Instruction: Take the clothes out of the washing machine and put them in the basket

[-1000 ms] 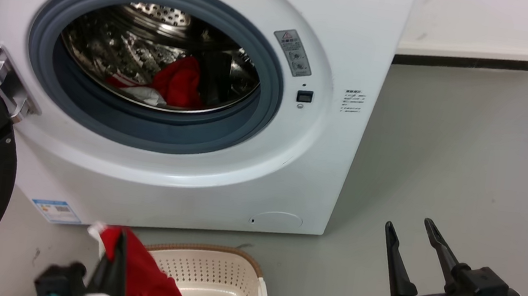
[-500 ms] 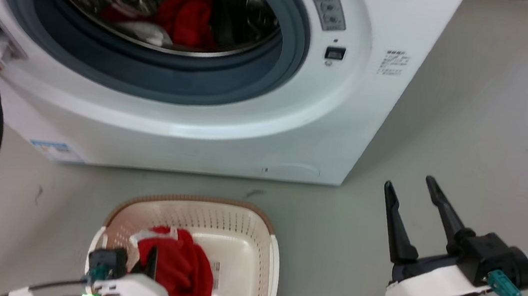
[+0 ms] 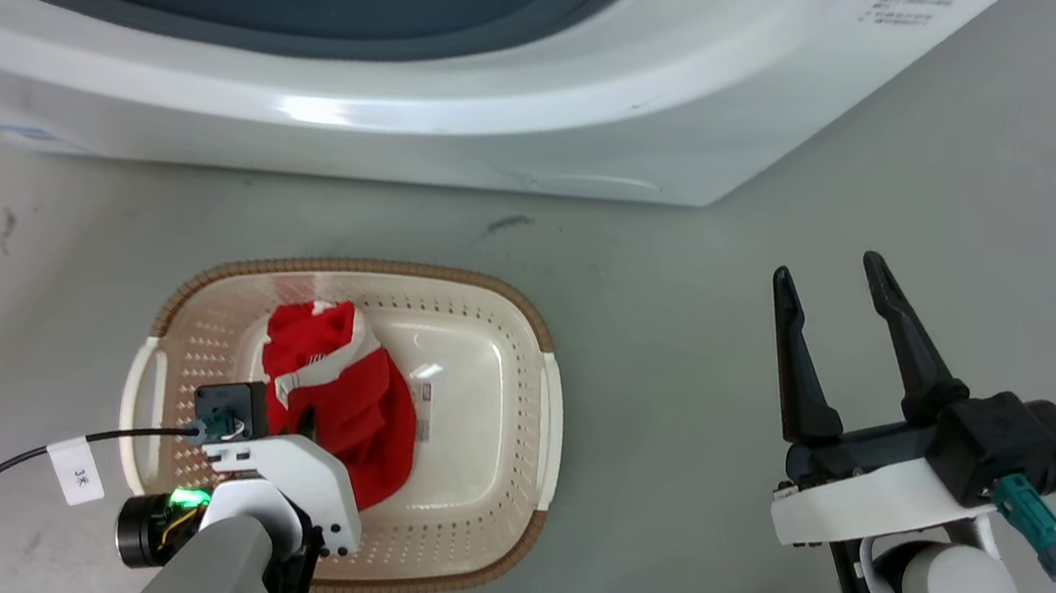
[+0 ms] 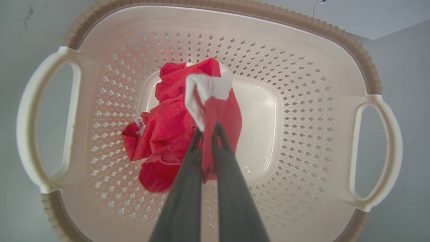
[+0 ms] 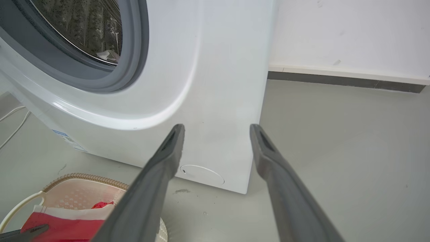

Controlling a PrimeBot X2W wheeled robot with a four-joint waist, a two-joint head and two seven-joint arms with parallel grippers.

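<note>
The left tool (image 4: 209, 129) is pointing down at a slant into the basket (image 4: 235, 15). Its fingers are pressing together on a fold of the clothes (image 4: 161, 134), so that a red strip with a white edge is standing up between the tips. The rest of the red cloth is lying bunched on the basket's bottom, spreading onto the perforated slope on the left side of the left wrist view. The basket is sitting on the grey floor (image 3: 957, 168) just in front of the washer (image 3: 428, 128), not touching it. The right tool (image 3: 827, 267) is hovering over bare floor to the right of the basket, well apart from it, with its two fingers spread wide and holding nothing. In the right wrist view they are pointing toward the washer's lower front corner. In that same view the steel drum (image 5: 84, 30) is showing behind the grey seal of the porthole, and a pale scrap is lying near its lower edge, too small to tell what it is.
</note>
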